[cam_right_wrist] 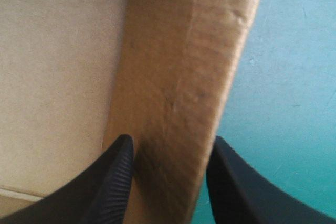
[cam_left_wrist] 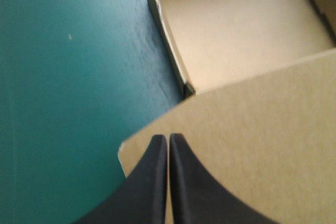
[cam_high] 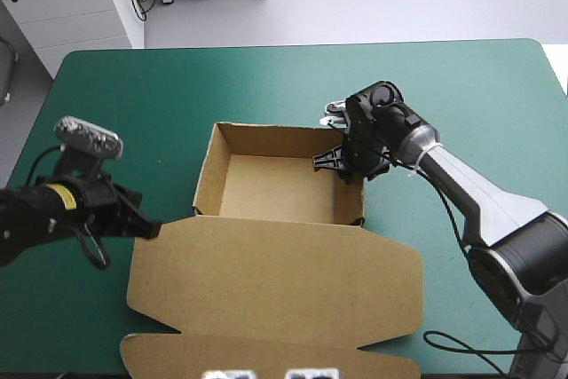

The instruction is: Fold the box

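Note:
The brown box (cam_high: 275,188) stands mid-table as an open tray with its walls raised. Its lid (cam_high: 275,281) lies flat toward the near edge. My left gripper (cam_high: 151,230) is shut, its tips hovering high over the lid's left corner. In the left wrist view the shut fingers (cam_left_wrist: 168,137) point over that corner of the lid (cam_left_wrist: 262,129), with the tray floor (cam_left_wrist: 252,40) ahead. My right gripper (cam_high: 342,166) straddles the tray's right wall. Seen from the right wrist, that gripper (cam_right_wrist: 170,142) is open, one finger inside and one outside the wall (cam_right_wrist: 184,66).
Teal-green cover (cam_high: 133,104) lies bare to the left, far side and right of the box. The lid's front flap (cam_high: 266,352) reaches the near table edge. A white cabinet (cam_high: 80,6) stands beyond the far left corner.

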Motion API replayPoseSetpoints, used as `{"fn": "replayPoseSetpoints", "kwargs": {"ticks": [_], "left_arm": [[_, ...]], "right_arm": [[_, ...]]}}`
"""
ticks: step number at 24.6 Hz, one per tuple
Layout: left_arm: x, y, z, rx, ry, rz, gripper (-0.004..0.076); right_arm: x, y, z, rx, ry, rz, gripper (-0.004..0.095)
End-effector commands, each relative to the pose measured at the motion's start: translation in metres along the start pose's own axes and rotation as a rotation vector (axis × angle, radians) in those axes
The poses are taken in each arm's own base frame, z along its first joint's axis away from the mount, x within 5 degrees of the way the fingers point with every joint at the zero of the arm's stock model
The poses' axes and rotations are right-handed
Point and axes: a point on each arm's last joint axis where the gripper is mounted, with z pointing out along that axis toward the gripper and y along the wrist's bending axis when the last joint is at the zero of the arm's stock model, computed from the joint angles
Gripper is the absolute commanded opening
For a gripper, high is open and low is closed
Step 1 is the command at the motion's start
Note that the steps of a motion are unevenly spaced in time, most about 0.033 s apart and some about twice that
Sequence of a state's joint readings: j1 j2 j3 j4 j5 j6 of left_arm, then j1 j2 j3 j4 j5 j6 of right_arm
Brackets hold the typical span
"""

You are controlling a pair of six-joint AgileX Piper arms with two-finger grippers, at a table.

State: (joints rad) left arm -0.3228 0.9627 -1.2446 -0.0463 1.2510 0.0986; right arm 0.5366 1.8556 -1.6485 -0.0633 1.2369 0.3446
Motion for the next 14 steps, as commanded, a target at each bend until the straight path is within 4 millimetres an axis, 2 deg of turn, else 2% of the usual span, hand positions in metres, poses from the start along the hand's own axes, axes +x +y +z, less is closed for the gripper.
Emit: {"fn": "replayPoseSetpoints", "kwargs": {"ticks": [1,6,10,11,14], "left_arm": [[0.032,-0.004,0.008,0.012,-0.01,0.0,-0.0008],[0.085,-0.007,0.03,0.008,-0.005,-0.003,-0.0008],[0.122,-0.009,0.049,0.009,0.003,-0.005,-0.0008],[0.139,-0.01,0.056,0.01,0.006,-0.007,-0.0008],[0.161,-0.012,0.057,0.014,0.038,-0.005,-0.0008]], "right_arm": [[-0.002,-0.002,-0.012,-0.019,-0.024,-0.011,0.0309],[-0.003,-0.002,-0.008,-0.007,-0.015,-0.048,-0.0003],[-0.003,-0.003,-0.008,-0.001,-0.017,-0.05,-0.0018],[-0.003,-0.004,-0.008,0.015,-0.022,-0.059,-0.0018],[-0.008,-0.028,-0.017,0.059,-0.057,-0.006,-0.0019]]}}
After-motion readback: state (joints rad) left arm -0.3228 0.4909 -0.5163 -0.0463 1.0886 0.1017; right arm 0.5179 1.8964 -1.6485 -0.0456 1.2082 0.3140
